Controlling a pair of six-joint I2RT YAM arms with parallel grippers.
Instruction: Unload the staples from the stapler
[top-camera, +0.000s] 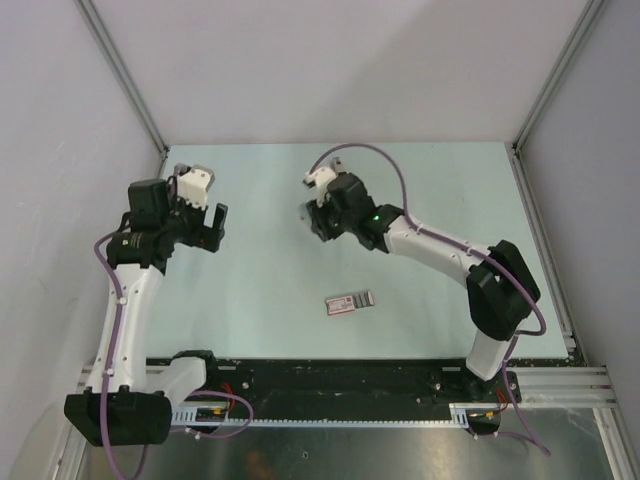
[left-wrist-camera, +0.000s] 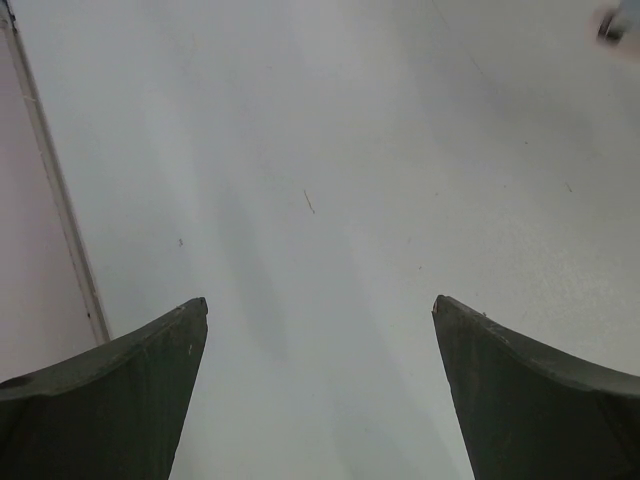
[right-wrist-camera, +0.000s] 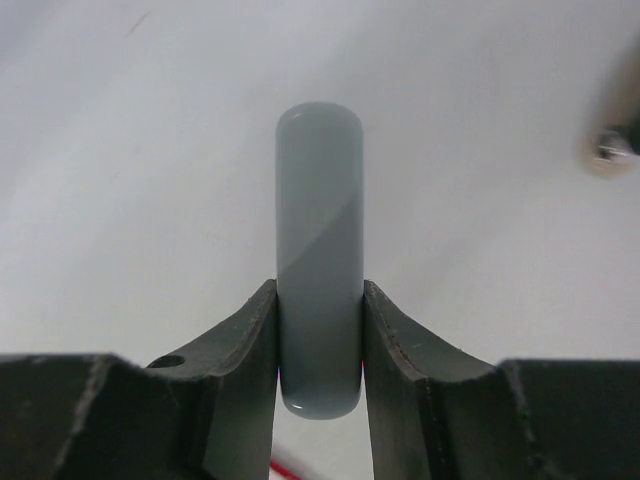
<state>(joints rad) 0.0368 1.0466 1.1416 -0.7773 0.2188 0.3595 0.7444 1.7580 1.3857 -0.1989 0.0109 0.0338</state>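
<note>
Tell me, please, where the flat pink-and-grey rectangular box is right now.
In the top view, the flat pink-and-grey rectangular box lies on the pale green table toward its near edge, closer to the right arm, with nothing touching it.

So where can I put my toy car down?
The far right corner of the table by the back wall is bare. So is the patch between the left gripper and the pink-and-grey box. Keep clear of the right gripper, which holds the stapler.
</note>
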